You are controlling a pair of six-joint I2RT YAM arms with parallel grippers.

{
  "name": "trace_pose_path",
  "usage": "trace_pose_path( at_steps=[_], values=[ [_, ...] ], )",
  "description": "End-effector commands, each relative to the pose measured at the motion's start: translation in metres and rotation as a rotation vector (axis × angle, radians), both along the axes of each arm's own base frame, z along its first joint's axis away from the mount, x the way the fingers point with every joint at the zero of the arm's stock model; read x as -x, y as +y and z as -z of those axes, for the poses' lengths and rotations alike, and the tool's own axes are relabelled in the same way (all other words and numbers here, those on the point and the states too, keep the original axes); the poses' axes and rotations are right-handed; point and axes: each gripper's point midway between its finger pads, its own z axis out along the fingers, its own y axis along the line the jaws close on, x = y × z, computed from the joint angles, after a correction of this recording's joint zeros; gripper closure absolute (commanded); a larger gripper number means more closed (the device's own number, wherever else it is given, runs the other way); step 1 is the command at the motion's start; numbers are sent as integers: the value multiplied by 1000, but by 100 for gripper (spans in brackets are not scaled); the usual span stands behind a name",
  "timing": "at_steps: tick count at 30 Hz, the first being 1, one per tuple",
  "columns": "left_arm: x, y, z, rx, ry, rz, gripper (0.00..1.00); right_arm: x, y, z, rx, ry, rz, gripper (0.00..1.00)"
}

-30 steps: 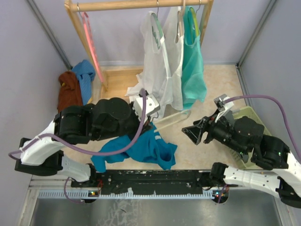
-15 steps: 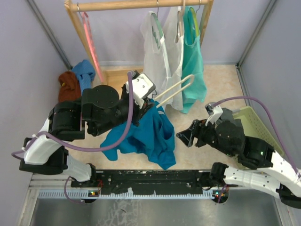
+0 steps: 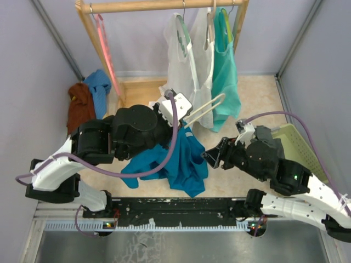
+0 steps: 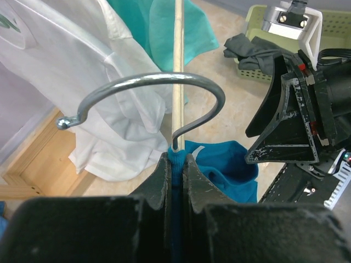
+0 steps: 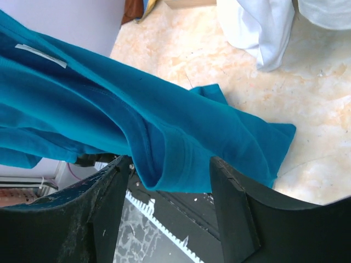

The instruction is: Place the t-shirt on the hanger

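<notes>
Left fingers [image 4: 158, 183] clenched on thin cream clothes hanger [image 4: 177, 49] at the base of its silver wire hook, through the collar of the deep teal-blue t-shirt [image 3: 178, 159]. T-shirt hangs from that grip, lower edge on beige counter [image 3: 258, 93]. Right fingers [image 5: 109, 213] closing, spread either side of a t-shirt fold.
</notes>
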Motion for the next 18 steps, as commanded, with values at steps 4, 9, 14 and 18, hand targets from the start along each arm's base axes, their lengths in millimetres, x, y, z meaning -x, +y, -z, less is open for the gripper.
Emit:
trace_pose_path(
  at_steps=[4, 9, 14, 18],
  values=[
    [-6, -1, -8, 56, -14, -29, 100, -3, 8, 9, -10, 68, 36, 47],
    [-8, 1, -3, 46, -12, -34, 100, -3, 6, 24, 41, 112, 57, 52],
    [-10, 2, 3, 36, -8, -39, 100, -2, 11, 33, 73, 143, 41, 62],
    [-9, -1, 7, 32, 0, -19, 100, 0, 15, 34, 75, 158, 32, 67]
  ],
)
